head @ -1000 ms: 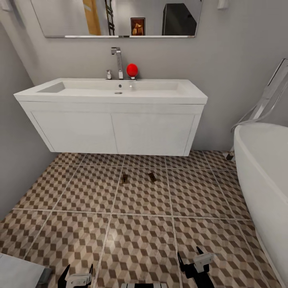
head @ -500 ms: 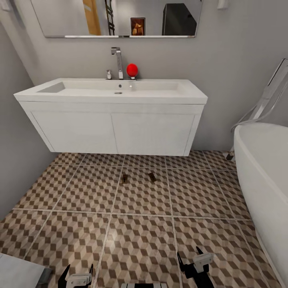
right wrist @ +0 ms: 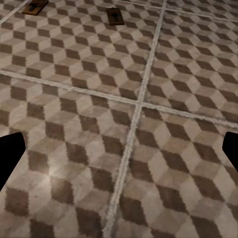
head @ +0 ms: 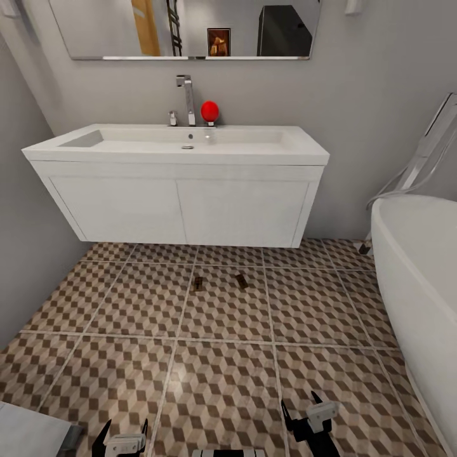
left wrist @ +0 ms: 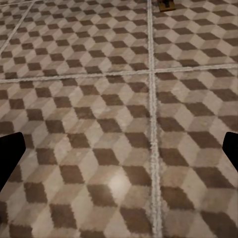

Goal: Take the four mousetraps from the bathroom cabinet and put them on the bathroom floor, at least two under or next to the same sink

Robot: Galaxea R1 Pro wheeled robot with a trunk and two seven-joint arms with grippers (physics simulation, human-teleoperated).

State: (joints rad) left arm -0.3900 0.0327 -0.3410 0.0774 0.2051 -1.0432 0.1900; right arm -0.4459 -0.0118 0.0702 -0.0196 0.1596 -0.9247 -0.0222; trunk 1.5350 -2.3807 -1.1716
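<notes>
Two mousetraps lie flat on the bathroom floor [head: 222,355] just in front of the white sink vanity [head: 181,203]: one mousetrap [head: 198,284] on the left and a second mousetrap [head: 241,281] to its right. The right wrist view shows both, the left mousetrap [right wrist: 36,6] and the right mousetrap [right wrist: 115,16], far beyond the fingers. In the left wrist view one mousetrap [left wrist: 166,5] sits at the picture's edge. My left gripper [head: 122,431] and right gripper [head: 304,406] hang low over the tiles near me, both open and empty. The sink cabinet is in view.
A white bathtub [head: 419,266] curves along the right side. A grey wall [head: 25,254] closes the left. A faucet [head: 185,98] and a red ball [head: 209,111] stand on the sink top, under a mirror [head: 184,28]. Patterned tiles stretch between me and the vanity.
</notes>
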